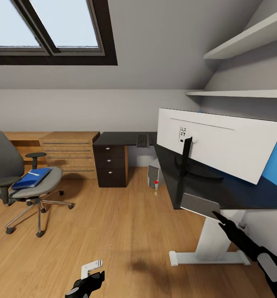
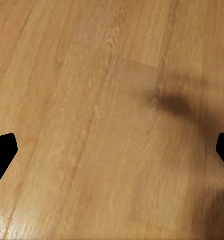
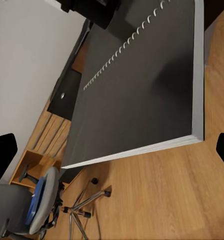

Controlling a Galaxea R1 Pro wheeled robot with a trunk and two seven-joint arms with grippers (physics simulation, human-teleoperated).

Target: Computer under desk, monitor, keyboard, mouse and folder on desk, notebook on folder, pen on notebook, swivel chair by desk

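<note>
One hand (image 1: 216, 215) (right) is open near notebook (image 1: 200, 204).

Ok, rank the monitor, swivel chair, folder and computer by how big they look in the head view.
1. monitor, nearest the camera, which inflates it
2. swivel chair
3. folder
4. computer, farther back, so it may really be bigger than the folder

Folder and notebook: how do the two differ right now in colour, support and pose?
The folder is bright blue; the notebook has a dark grey cover with spiral binding. The folder lies flat on the swivel chair seat; the notebook rests on the desk, jutting over its edge, near the open right gripper. A thin white pen rests on the folder; nothing lies on the notebook. Both are flat rectangles; only the folder is not yet on the desk.
</note>
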